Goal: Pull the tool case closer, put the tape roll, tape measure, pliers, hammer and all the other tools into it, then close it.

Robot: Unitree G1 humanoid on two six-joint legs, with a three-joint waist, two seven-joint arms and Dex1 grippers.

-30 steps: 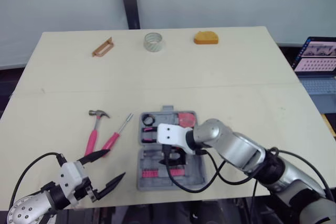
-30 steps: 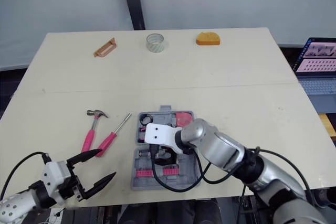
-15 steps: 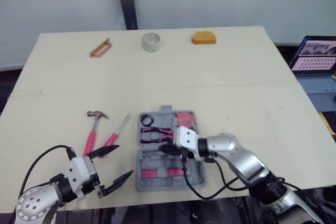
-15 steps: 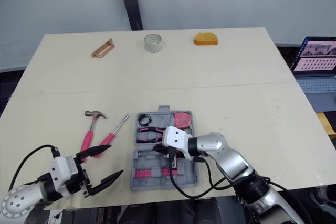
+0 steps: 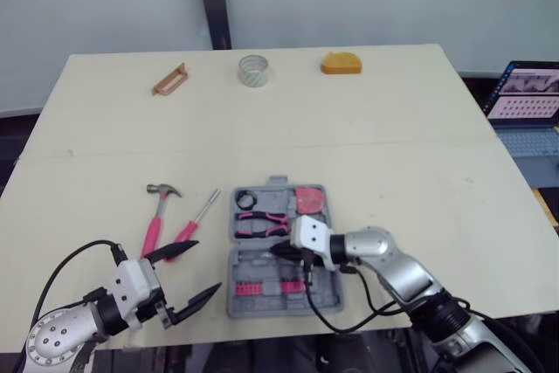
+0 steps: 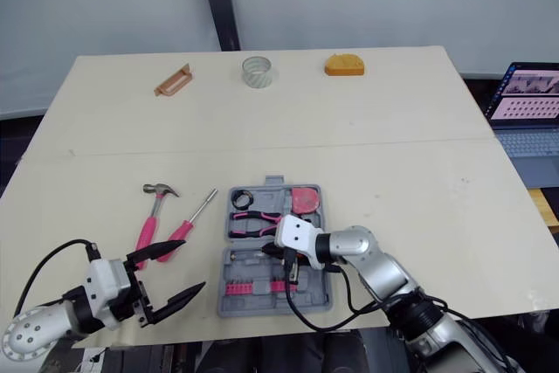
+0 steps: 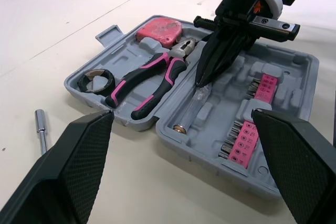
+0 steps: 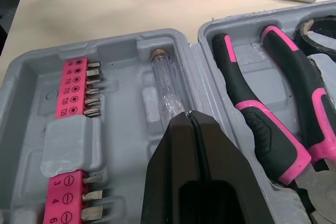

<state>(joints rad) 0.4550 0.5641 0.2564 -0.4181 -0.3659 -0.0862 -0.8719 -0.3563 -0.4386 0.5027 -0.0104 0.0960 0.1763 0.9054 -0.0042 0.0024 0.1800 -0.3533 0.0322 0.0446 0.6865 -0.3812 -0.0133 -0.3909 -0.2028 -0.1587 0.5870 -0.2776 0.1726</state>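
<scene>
grey tool case (image 5: 253, 265) lies open, closed right hand (image 8: 190, 115) inside.

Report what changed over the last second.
The right gripper swung its hand to the right and went down and shut in the tool case, uncovering the pliers lying in it; its shut tips now sit at the clear tool in the near half. Left gripper stayed open; hammer, screwdriver and tape roll did not move.
</scene>
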